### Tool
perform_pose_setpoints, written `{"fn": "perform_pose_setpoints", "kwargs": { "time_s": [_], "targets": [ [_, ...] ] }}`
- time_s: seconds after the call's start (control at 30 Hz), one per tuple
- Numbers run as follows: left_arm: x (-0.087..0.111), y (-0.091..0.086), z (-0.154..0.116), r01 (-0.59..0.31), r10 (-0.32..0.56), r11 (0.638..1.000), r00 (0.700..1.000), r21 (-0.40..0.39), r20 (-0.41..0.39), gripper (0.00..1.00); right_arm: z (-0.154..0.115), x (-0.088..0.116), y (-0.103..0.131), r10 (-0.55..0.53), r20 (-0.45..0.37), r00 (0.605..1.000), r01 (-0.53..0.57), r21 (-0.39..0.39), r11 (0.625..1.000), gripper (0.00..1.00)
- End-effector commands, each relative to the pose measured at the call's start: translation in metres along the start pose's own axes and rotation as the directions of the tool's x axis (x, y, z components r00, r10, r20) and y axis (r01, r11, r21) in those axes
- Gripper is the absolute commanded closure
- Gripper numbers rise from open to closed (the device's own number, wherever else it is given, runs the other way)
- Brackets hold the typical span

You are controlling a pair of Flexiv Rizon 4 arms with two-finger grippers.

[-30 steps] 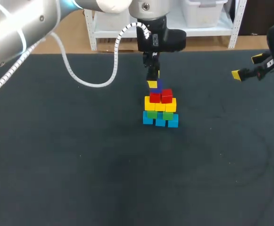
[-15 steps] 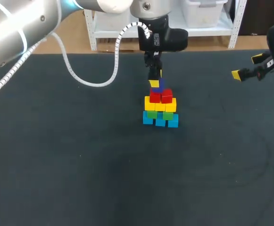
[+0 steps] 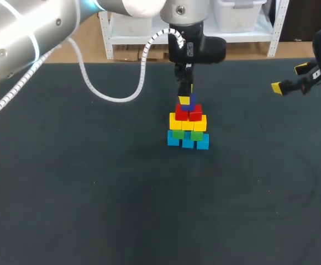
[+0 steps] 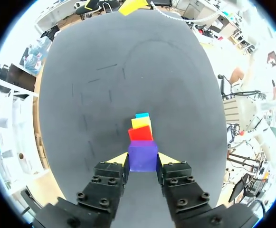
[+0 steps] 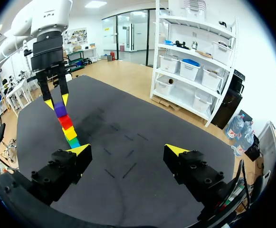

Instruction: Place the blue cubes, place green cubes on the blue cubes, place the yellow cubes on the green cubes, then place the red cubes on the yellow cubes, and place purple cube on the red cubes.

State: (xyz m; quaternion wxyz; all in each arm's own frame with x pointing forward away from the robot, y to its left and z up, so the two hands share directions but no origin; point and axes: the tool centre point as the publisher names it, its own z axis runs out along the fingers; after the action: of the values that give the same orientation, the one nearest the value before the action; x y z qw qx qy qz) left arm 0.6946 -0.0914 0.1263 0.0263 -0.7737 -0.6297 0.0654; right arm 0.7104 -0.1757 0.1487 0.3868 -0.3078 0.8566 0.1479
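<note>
The purple cube (image 4: 143, 157) sat at the top of the stack, against the red cubes (image 3: 188, 112) just below it. Under the red cubes came the yellow cubes (image 3: 188, 122), then the green cubes (image 3: 185, 133), with the blue cubes (image 3: 188, 141) at the base on the table (image 3: 94, 193), near its far middle. The left gripper (image 4: 143, 160) hung straight above the stack, its two yellow-tipped fingers pressed to opposite sides of the purple cube, clamped on it. The right gripper (image 3: 289, 78) hovered well apart, above the table's far right edge, its fingers spread wide with nothing between them.
</note>
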Motion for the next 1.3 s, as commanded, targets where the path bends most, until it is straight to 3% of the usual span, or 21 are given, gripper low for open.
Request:
{"fn": "perform_pose_setpoints", "kwargs": {
  "time_s": [0.03,1.03,1.3],
  "targets": [
    [-0.001,0.000,0.000,0.007,-0.007,1.000,1.000,-0.002,-0.008,1.00,0.000,0.000,-0.001,-0.001,0.001,1.000,0.001,-0.005,1.000,0.00],
    [0.000,-0.013,0.002,0.050,-0.051,0.999,0.998,-0.015,-0.028,0.95,0.000,0.000,-0.001,-0.001,0.001,1.000,0.001,-0.005,1.000,0.00],
    [-0.001,-0.011,0.003,0.045,-0.045,0.999,0.999,-0.013,-0.024,0.87,0.000,0.000,-0.001,-0.001,0.001,1.000,0.001,-0.005,1.000,0.00]
  ]
}}
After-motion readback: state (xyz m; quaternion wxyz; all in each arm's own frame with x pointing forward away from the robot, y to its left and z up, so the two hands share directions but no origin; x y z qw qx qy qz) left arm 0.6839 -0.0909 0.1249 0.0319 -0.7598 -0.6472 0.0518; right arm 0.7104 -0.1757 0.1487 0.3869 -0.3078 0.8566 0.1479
